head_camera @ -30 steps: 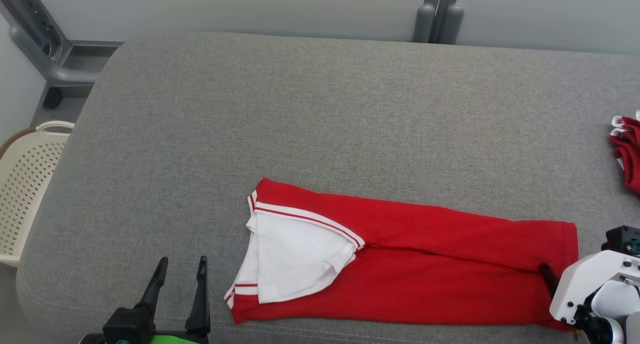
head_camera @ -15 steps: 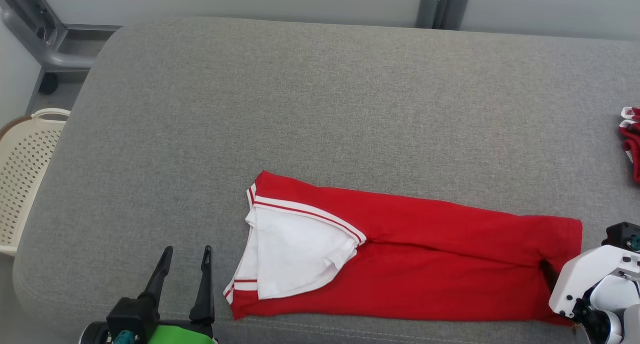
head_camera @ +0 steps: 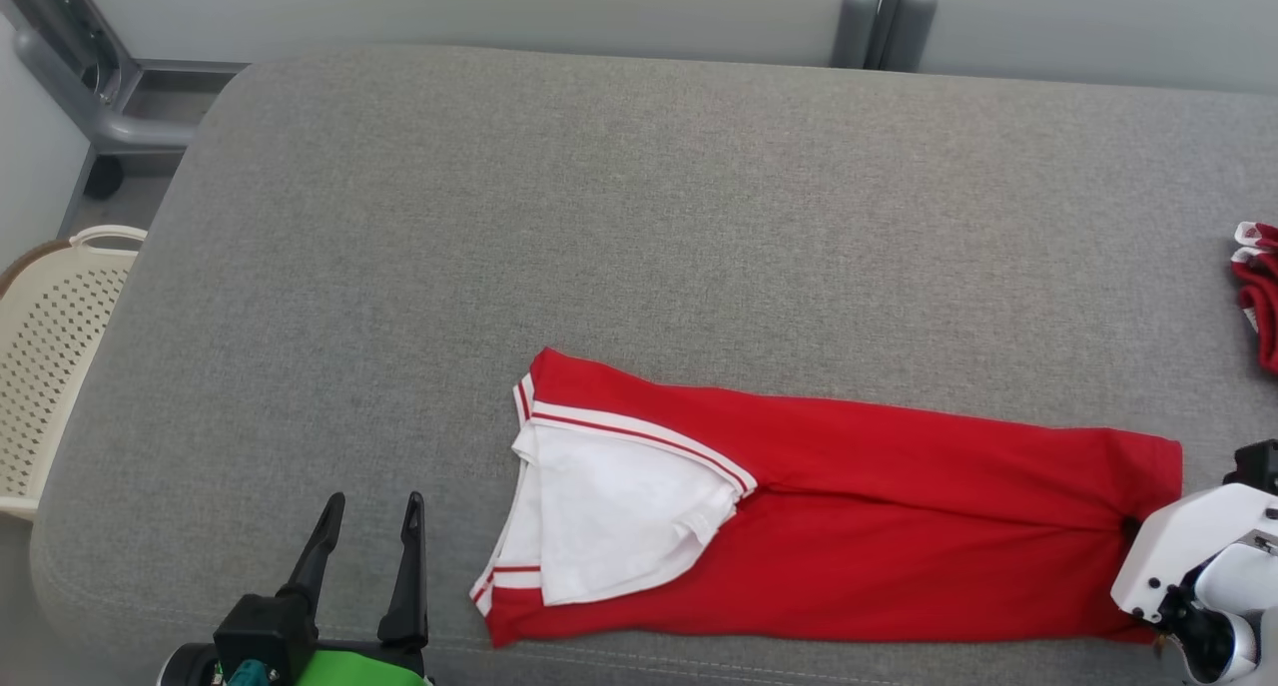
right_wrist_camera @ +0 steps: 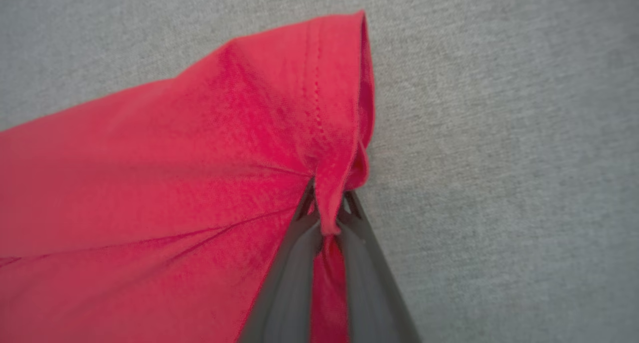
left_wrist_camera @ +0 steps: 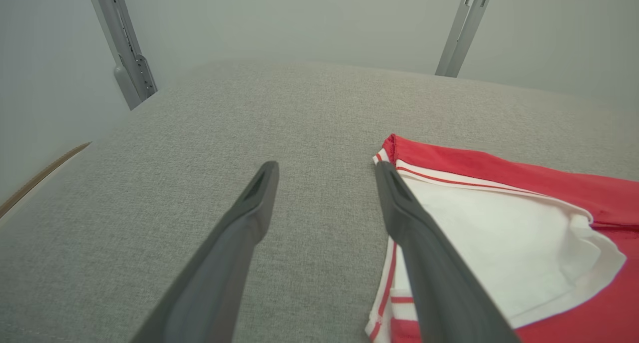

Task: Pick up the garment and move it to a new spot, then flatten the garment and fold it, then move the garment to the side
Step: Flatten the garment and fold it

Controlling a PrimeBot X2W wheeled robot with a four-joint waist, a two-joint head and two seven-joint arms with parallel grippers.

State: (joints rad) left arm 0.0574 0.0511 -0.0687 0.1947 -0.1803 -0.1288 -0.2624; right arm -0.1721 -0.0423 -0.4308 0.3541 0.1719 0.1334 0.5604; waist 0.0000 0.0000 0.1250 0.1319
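The red garment (head_camera: 899,526), with a white inner panel and red-and-white striped bands, lies in a long flat strip on the grey fabric-covered desk (head_camera: 599,217). In the head view it runs from just right of the left jaws across to the right jaws. The left jaws stand wide apart with nothing between them. The right jaws are mostly hidden behind the arm's white wrist housing (head_camera: 1188,546), at the garment's right hem. Against half a second ago, the garment and that housing have slid a little to the right, more than the slight camera shift accounts for, while the left jaws sit where they were. A cream perforated plastic basket (head_camera: 50,346) is well left of the left jaws. A second bunched red-and-white cloth (head_camera: 1260,287) lies beyond the right jaws.

In the left wrist view the jaws are spread wide over bare desk (left_wrist_camera: 199,133). The garment's (left_wrist_camera: 499,233) striped end is just beside the right-hand jaw; whether they touch cannot be told.

In the right wrist view the jaws are closed narrowly on a pinched fold of the garment's (right_wrist_camera: 174,183) stitched hem, with the red cloth spreading to their left and bare desk (right_wrist_camera: 499,133) to their right.
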